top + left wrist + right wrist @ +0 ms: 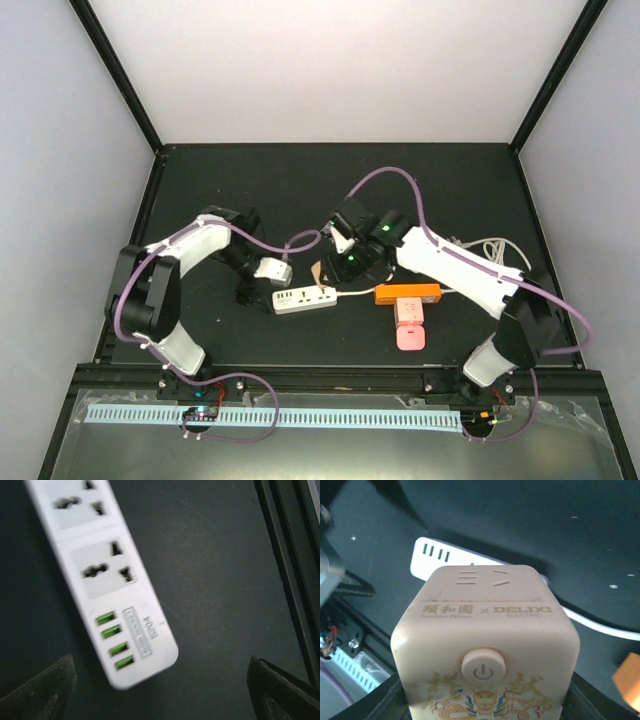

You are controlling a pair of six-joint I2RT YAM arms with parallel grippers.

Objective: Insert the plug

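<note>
- The cube plug (485,630) is a cream plastic block with smooth faces and rounded corners. It has a round raised power button, gold dragon artwork below it and "DELIXI" printed across one edge. The far face has thin slots cut into it.
- The right fingers (390,702), dark and matte, are clamped on the cube from both sides. They hold it off the desk, close to the power strip.
- The power strip (107,580) is a long, flat white plastic bar with rounded ends, lying on the desk. It carries recessed multi-pin sockets (107,570), then a row of four green USB slots (114,640) beside a small printed label that is too blurred to read.
- The left fingers (40,690) are spread wide. Their black tips hang on either side of the strip's USB end and touch nothing.
- A white cord (355,293) leaves the strip's other end towards an orange rectangular block (407,294). A pink, soft-edged block (410,328) lies touching the orange one on its near side.
- The desk (300,190) is matte black and finely speckled, with a black metal frame around it.
- Glossy purple cables (385,175) loop over both white arms.
</note>
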